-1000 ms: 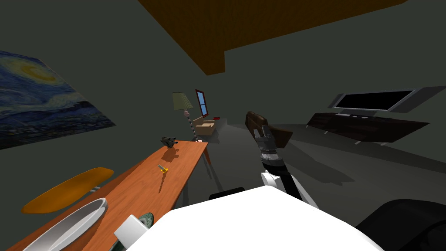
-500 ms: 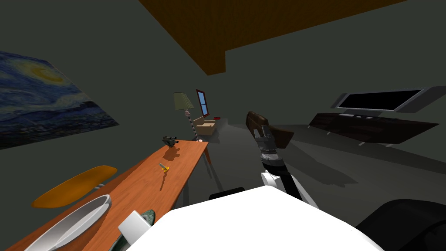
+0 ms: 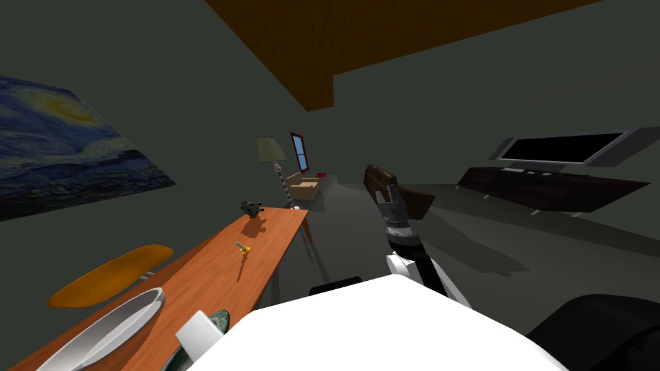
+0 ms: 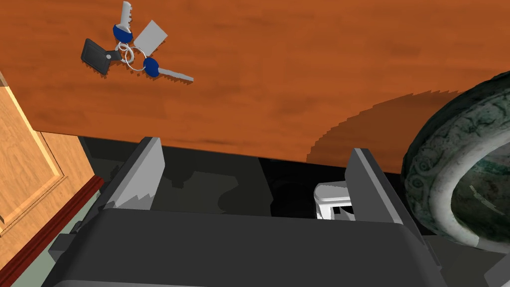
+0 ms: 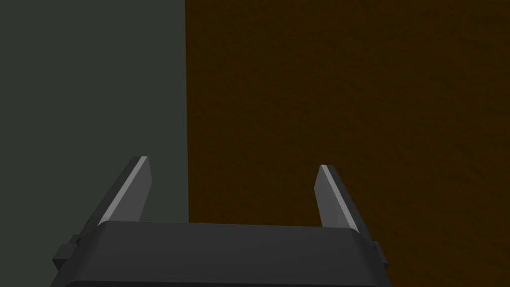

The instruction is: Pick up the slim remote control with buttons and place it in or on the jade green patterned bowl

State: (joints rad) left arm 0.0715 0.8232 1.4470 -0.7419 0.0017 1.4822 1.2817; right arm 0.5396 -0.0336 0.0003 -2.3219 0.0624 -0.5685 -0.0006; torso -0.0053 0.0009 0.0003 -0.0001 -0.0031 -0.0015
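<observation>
Your right arm (image 3: 412,254) goes from a white shell through a black link to a grey ribbed wrist and the dark right gripper (image 3: 390,193). Your left gripper (image 4: 256,147) is a charcoal box with two thin grey blades, pale along their edges. At seven o'clock in the head view, your left arm (image 3: 196,335) is a plain white block.

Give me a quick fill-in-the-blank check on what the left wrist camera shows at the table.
1. The left tool has its fingers ____, holding nothing.
2. The keys lying on the table have ____ heads.
3. The patterned bowl beside the left tool is ____ in colour.
Missing words: open; blue; green.
</observation>
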